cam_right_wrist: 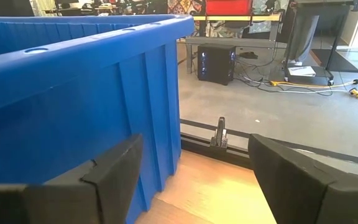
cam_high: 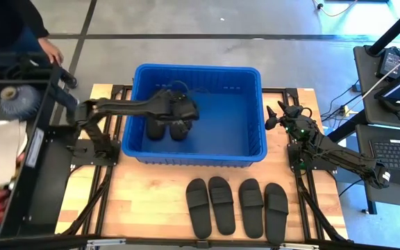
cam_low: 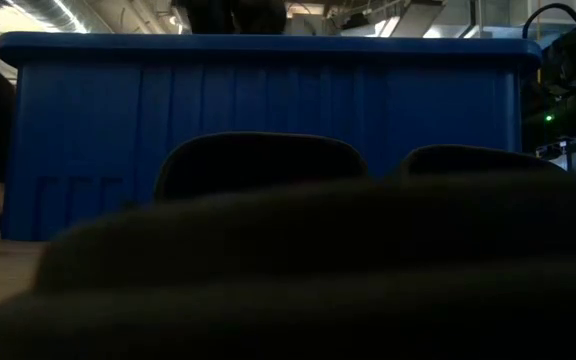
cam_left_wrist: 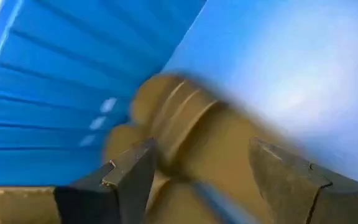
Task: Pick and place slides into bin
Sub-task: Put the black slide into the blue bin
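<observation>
While no writing shows, slides point(cam_high: 238, 206) face the bin point(cam_high: 255, 89).

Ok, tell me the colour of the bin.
Bright blue. The bin shows best in the high view, its ribbed walls in the right wrist view.

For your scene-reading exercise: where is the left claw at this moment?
In the high view the left claw is open over the left half of the blue bin, directly above the two slides lying inside.
</observation>
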